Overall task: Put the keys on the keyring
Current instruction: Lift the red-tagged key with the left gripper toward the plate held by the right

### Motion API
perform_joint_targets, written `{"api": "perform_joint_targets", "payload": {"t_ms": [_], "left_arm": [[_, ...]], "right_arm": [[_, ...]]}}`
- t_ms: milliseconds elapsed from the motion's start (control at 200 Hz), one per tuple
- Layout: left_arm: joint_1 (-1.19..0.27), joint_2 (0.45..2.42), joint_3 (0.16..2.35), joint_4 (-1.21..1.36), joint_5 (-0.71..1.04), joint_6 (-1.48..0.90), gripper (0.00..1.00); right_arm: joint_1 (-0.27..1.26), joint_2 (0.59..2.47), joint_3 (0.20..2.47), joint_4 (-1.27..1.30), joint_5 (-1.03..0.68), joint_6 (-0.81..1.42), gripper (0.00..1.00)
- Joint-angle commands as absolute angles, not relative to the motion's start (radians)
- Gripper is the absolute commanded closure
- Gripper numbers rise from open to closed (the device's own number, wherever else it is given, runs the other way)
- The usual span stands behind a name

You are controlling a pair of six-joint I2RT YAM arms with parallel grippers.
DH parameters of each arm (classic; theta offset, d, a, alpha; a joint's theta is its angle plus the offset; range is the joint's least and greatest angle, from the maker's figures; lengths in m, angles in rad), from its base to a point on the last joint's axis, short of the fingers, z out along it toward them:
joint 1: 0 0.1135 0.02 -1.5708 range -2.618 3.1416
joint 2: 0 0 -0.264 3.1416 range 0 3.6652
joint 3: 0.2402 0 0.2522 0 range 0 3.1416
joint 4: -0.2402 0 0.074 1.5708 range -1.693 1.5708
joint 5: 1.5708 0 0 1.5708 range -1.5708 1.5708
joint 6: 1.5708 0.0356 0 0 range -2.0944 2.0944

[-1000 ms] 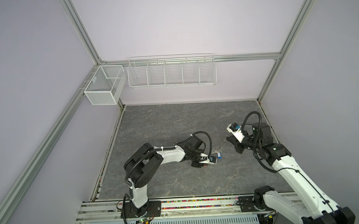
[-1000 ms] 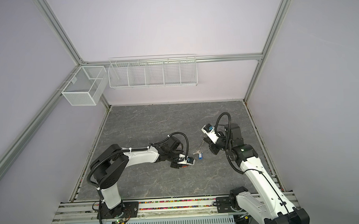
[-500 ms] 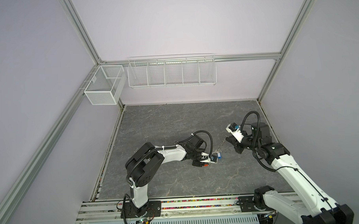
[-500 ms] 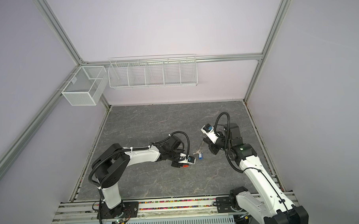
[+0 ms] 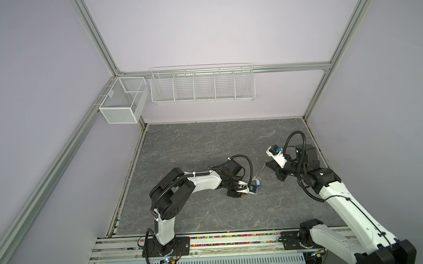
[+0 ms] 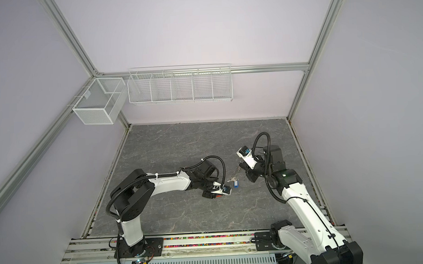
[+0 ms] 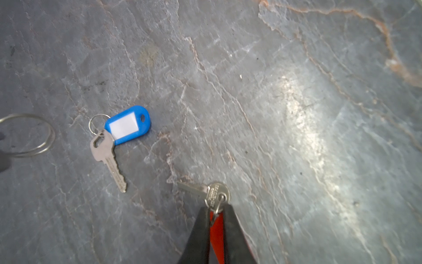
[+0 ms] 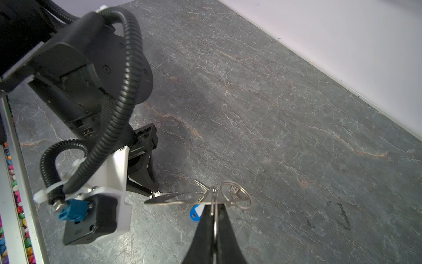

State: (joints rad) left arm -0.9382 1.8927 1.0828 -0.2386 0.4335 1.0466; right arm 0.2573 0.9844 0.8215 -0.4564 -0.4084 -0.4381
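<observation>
left end effector [image 7: 215,206] grips the red key [image 7: 214,194] by its tag [image 7: 216,228]; right end effector [image 8: 214,206] clamps the ring [image 8: 213,194] close by, i judge for threading.

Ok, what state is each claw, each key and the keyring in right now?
Left claw: shut on the red-tag key.
Red-tag key: gripped by its tag, off the keyring.
Right claw: shut on the keyring.
Keyring: held, dangling.
Blue-tag key: lying flat on the table, loose.
</observation>
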Motion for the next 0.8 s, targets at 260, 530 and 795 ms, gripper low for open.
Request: {"api": "perform_joint_targets", "payload": {"t_ms": [260, 530, 795], "left_arm": [[-0.945, 1.872, 1.064, -0.228, 0.428, 1.064, 1.0], [-0.918, 1.696, 1.046, -0.304, 0.463, 0.884, 1.0], [-0.789, 1.505, 1.052, -0.334, 0.667, 0.606, 1.0]], "right_arm": [[0.262, 0.981, 0.824, -0.469, -0.413, -0.454, 0.93], [0.273, 0.949, 0.803, -0.439, -0.451, -0.517, 0.93], [0.353, 0.905, 0.76, -0.371, -0.417, -0.607, 0.93]]}}
